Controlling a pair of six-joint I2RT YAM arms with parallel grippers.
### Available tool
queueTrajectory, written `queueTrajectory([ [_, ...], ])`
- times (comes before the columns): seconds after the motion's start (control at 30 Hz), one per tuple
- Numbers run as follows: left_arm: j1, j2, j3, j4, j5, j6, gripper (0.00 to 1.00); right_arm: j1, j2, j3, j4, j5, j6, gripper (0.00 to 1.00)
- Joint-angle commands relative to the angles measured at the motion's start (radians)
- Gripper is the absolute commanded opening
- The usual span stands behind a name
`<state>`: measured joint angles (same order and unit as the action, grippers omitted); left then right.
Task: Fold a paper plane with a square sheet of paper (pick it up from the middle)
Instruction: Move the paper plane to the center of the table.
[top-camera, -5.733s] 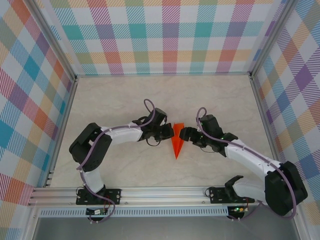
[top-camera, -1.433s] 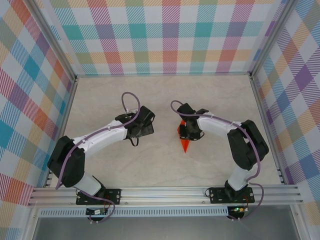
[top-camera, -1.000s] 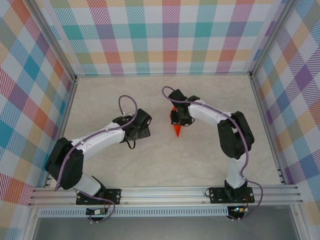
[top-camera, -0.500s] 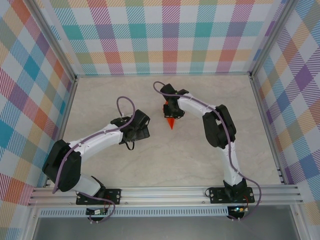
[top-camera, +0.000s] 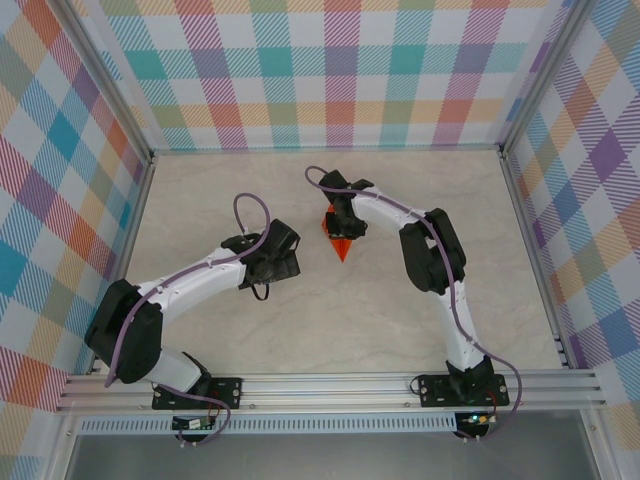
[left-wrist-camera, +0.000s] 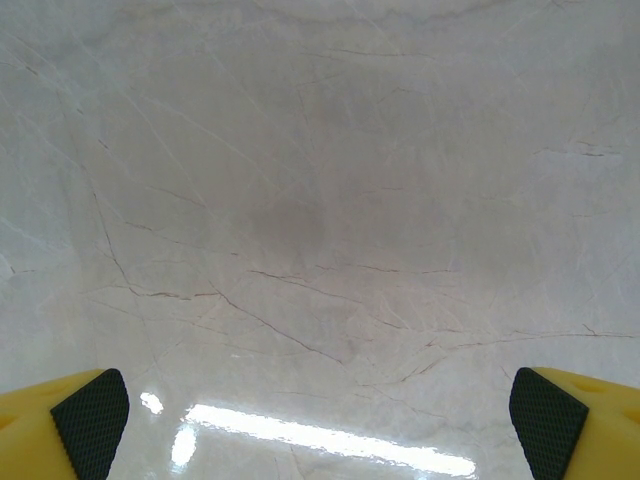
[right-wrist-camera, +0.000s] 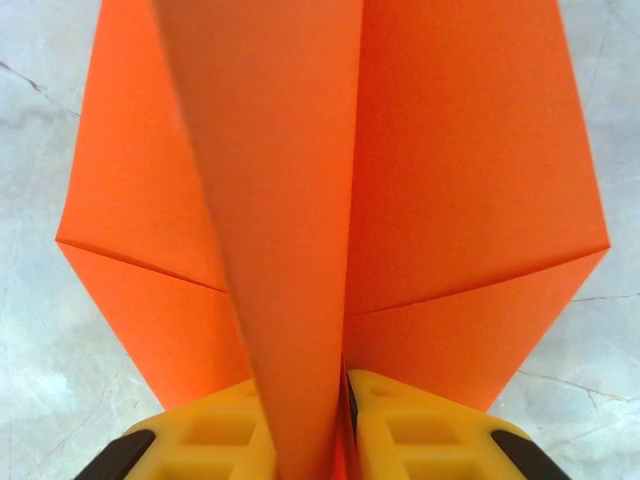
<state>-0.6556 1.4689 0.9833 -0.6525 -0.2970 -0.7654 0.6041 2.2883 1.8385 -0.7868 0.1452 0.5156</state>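
The right claw (right-wrist-camera: 345, 398) is setting the plane (top-camera: 340, 247) down on the table (top-camera: 420, 320), letting go of its ridge. The left claw (left-wrist-camera: 320, 410) is hanging back, spread wide, so the folding looks done.

The paper plane (top-camera: 339, 246) is a small, bright orange dart, nose pointing toward the near edge of the bench (top-camera: 300, 330), a little behind the middle. Up close, the paper plane (right-wrist-camera: 440, 170) spreads two creased wings to either side (flat, unmarked) of a tall centre ridge, which stands between the fingers of the right hand (right-wrist-camera: 300, 405), both close against it.
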Motion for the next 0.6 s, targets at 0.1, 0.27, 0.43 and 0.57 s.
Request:
queueTrajectory([
  [0.1,0.014,-0.009,0.033,-0.041,-0.048,0.009,1.00,-0.001,-0.068,0.057,-0.067,-0.030,0.009,0.29],
  [0.27,0.034,-0.047,0.087,-0.087,-0.128,0.013,1.00,-0.001,-0.211,0.075,-0.092,-0.030,-0.004,0.45],
  [0.43,0.090,-0.081,0.145,-0.119,-0.205,0.057,1.00,-0.013,-0.384,0.012,-0.073,0.047,0.004,0.64],
  [0.57,0.157,-0.123,0.155,-0.114,-0.252,0.125,1.00,-0.053,-0.560,-0.129,0.000,0.144,-0.006,0.78],
])
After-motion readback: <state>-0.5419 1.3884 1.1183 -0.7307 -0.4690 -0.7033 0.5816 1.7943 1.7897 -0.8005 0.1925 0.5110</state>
